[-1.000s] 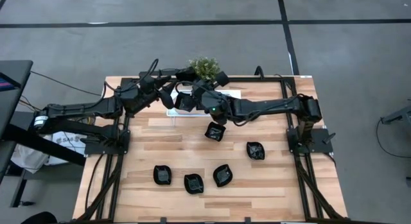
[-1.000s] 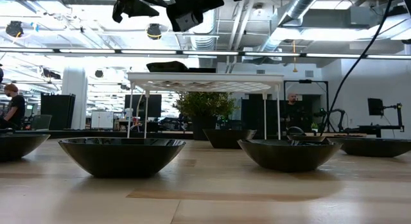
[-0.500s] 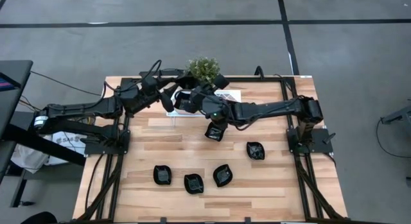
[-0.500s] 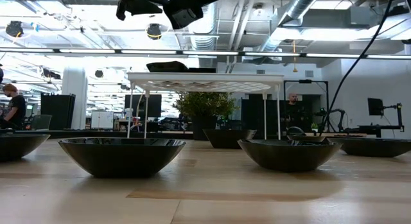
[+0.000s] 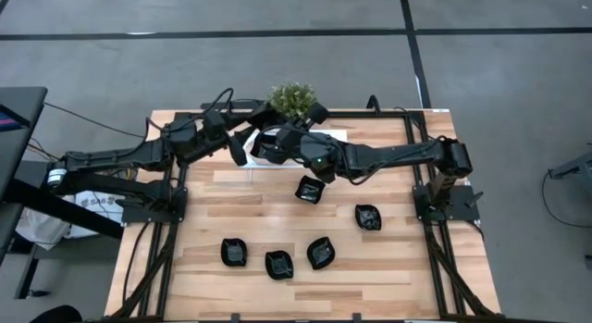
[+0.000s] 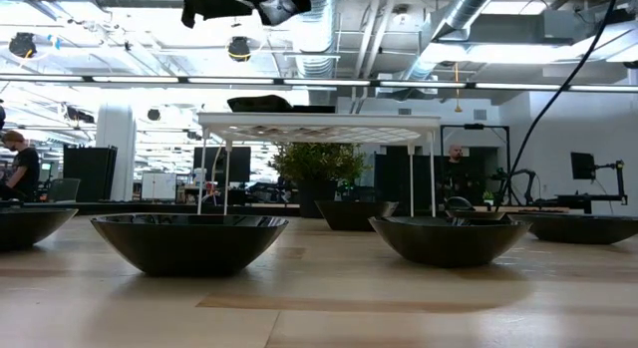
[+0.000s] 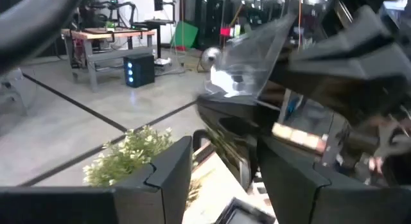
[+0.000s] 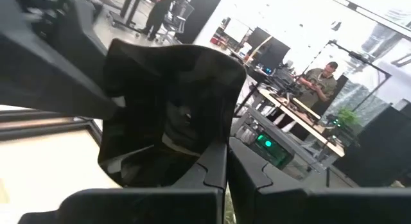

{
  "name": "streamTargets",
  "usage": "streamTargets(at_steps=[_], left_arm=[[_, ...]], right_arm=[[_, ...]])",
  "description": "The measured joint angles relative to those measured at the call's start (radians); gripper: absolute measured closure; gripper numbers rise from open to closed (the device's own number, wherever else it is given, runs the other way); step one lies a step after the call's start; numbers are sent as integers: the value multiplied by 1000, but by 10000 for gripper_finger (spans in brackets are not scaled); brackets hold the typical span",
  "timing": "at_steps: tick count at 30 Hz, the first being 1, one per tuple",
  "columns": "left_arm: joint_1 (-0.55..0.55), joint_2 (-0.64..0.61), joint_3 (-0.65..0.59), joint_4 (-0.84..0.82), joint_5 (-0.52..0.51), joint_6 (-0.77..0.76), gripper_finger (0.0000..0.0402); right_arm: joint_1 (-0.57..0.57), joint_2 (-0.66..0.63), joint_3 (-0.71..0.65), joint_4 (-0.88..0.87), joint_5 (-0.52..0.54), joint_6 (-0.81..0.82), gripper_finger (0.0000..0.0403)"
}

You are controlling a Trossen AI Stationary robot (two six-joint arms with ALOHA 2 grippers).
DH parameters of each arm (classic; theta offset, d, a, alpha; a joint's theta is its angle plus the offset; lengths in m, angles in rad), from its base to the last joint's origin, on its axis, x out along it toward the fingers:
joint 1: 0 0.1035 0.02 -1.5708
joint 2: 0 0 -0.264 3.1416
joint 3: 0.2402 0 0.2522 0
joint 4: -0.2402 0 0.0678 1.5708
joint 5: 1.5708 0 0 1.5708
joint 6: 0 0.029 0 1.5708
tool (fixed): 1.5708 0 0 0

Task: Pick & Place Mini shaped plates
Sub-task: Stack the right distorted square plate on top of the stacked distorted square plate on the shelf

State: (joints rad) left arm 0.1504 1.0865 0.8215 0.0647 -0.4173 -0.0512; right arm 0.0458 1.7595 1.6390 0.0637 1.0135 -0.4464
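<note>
My right gripper (image 8: 226, 169) is shut on the rim of a wavy-edged black mini plate (image 8: 167, 102), held up on edge above the white tray (image 5: 330, 135) at the table's back. That plate (image 7: 225, 131) stands between the fingers of my left gripper (image 7: 221, 179), which is open, the fingers clear of it on both sides. From above, the left gripper (image 5: 242, 145) and right gripper (image 5: 274, 147) meet nose to nose. Several more black plates lie on the table, one (image 5: 310, 189) just in front of the tray. Another black plate (image 6: 274, 103) rests on the raised tray (image 6: 319, 119).
A small green plant (image 5: 294, 99) stands right behind the tray. Plates lie at the front (image 5: 234, 253), (image 5: 278, 264), (image 5: 321, 253) and to the right (image 5: 368, 217). The tray stands on thin legs. People stand in the room beyond.
My right gripper has risen together with the held plate, now nearly out of the top of the low view. The plates on the table have not moved.
</note>
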Motion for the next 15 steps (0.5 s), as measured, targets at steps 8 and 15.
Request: streamTargets(at_steps=[8, 15], left_arm=[[1, 2, 0, 41, 0, -32, 232], [2, 2, 0, 40, -1, -39, 300]], right_arm=[[1, 6, 0, 2, -22, 26, 403], [1, 5, 0, 2, -22, 28, 403]])
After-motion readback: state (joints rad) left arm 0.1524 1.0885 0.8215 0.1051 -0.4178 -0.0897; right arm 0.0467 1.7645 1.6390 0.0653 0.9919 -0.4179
